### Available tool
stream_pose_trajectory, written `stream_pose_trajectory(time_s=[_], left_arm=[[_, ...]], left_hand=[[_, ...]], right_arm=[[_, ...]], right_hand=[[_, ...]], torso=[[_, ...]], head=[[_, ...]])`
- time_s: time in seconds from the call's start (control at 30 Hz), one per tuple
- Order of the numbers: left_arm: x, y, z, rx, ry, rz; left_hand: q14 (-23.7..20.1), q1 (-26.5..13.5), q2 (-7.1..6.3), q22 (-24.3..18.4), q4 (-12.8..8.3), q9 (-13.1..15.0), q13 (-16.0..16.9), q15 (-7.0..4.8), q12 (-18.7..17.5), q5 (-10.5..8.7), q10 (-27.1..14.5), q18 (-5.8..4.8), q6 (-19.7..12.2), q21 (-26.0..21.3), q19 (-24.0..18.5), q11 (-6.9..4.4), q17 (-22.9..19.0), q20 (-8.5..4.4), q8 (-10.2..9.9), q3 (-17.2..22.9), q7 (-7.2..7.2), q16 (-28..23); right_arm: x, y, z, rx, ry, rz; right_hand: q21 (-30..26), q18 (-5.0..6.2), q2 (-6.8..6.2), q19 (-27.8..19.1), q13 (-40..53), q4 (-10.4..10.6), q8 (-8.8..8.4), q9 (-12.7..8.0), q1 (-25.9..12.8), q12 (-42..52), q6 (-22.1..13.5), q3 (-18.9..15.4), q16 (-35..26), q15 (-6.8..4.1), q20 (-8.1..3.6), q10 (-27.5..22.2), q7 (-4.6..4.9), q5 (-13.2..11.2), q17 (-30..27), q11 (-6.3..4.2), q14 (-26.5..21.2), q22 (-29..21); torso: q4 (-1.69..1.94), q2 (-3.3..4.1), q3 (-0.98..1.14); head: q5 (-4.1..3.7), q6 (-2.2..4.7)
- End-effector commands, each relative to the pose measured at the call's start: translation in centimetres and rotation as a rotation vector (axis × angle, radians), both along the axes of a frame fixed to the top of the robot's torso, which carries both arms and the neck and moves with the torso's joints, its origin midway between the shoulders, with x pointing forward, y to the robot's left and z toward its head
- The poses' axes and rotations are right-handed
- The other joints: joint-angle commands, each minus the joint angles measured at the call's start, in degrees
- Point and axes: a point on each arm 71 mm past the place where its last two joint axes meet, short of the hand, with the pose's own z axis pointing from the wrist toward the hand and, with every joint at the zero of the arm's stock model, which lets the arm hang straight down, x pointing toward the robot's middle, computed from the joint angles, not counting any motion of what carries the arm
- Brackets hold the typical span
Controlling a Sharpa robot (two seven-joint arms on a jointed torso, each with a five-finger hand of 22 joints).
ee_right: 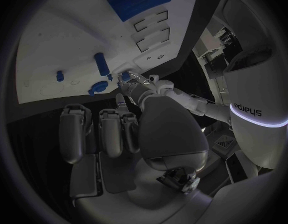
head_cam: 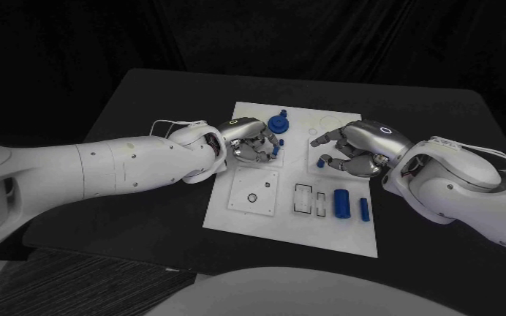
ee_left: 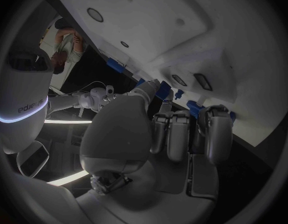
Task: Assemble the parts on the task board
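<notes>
The head camera looks steeply down from above onto the black counter (head_cam: pixel 137 96), with the white task board (head_cam: pixel 253 213) in mid-frame. Each wrist camera sits close behind its own hand, the left hand (ee_left: pixel 175 129) and the right hand (ee_right: pixel 119 129), facing along the fingers toward the board. All three views share the task board.

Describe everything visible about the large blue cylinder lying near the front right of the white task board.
The large blue cylinder is a stubby, matte, plastic-looking part lying on its side on the task board, its long axis running roughly front to back. A slimmer blue rod lies just to its right, and two rectangular recesses sit to its left. Neither hand touches it; the right hand is farther back over the board.
</notes>
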Motion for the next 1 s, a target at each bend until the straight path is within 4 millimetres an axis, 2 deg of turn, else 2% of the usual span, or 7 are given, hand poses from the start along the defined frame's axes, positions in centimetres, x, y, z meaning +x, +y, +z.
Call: stream_pose_trajectory(time_s=[0.03,0.67,1.0], left_arm=[[-0.08,-0.19,-0.11,-0.010,-0.003,-0.005],[-0.26,0.03,-0.76,-0.011,0.002,-0.004],[-0.29,0.08,-0.87,-0.007,0.009,-0.003]], left_hand=[[6.1,0.5,0.07,12.9,-0.4,0.0,15.1,0.43,0.2,-0.31,6.0,-0.47,0.3,0.0,2.5,0.48,15.1,0.34,-0.3,-0.1,0.02,0.4],[6.1,0.5,-0.17,12.9,-0.5,-0.2,15.1,0.47,0.2,-1.44,6.0,-0.44,0.1,-0.1,2.5,0.55,15.1,0.38,-0.7,-0.3,0.12,0.4],[6.1,0.5,-0.36,12.9,-0.6,-0.3,15.1,0.51,0.2,-1.72,6.0,-0.44,-0.1,-0.1,2.4,0.59,15.1,0.41,-0.9,-0.4,0.19,0.4]], right_arm=[[0.02,-0.03,0.19,0.008,-0.012,-0.009],[0.01,-0.05,0.07,-0.003,0.000,-0.009],[0.02,0.05,0.02,-0.006,0.003,-0.007]], right_hand=[[-0.1,0.53,0.01,2.7,15.1,-0.2,0.25,0.1,-0.6,-0.1,0.4,0.0,-0.1,-0.17,-0.31,6.0,0.07,-0.1,6.0,-0.22,4.1,12.6],[-0.1,0.54,0.01,2.7,15.1,-0.3,0.37,0.1,-0.6,-0.1,0.8,0.0,-0.1,-0.22,-0.36,6.0,-0.01,-0.1,6.0,-0.29,4.1,12.6],[-0.1,0.54,0.00,2.7,15.1,-0.3,0.44,0.1,-0.6,-0.1,1.0,0.0,-0.1,-0.25,-0.39,6.0,-0.04,-0.1,6.0,-0.32,4.1,12.6]], torso=[[-0.06,0.13,0.06],[0.05,-0.03,-0.08],[0.04,-0.03,-0.02]], head=[[0.06,-0.01],[0.05,-0.01],[0.14,-0.01]])
